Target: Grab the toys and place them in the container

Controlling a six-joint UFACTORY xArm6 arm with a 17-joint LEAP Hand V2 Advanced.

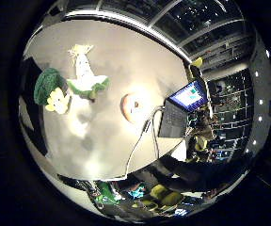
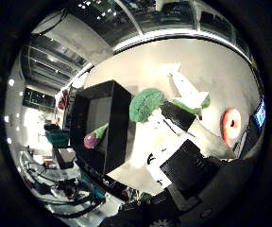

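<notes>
A green broccoli plush [image 2: 145, 104] lies on the white table [image 1: 107, 141] just beside the black container [image 2: 122, 127]. Inside the container rests a purple eggplant toy [image 2: 91, 140] with a green stalk. A corn cob plush [image 1: 83, 73] with green leaves lies next to the broccoli, and an orange doughnut toy [image 1: 131, 107] sits farther along the table. My right hand [image 2: 188, 151] hovers above the table, its black and white fingers [image 2: 177, 116] stretched out toward the broccoli and corn with nothing held in them.
An open laptop [image 1: 182, 106] stands on the table beyond the doughnut, near the table's edge. Shelving and office clutter surround the table. Bare tabletop lies between the toys and the laptop.
</notes>
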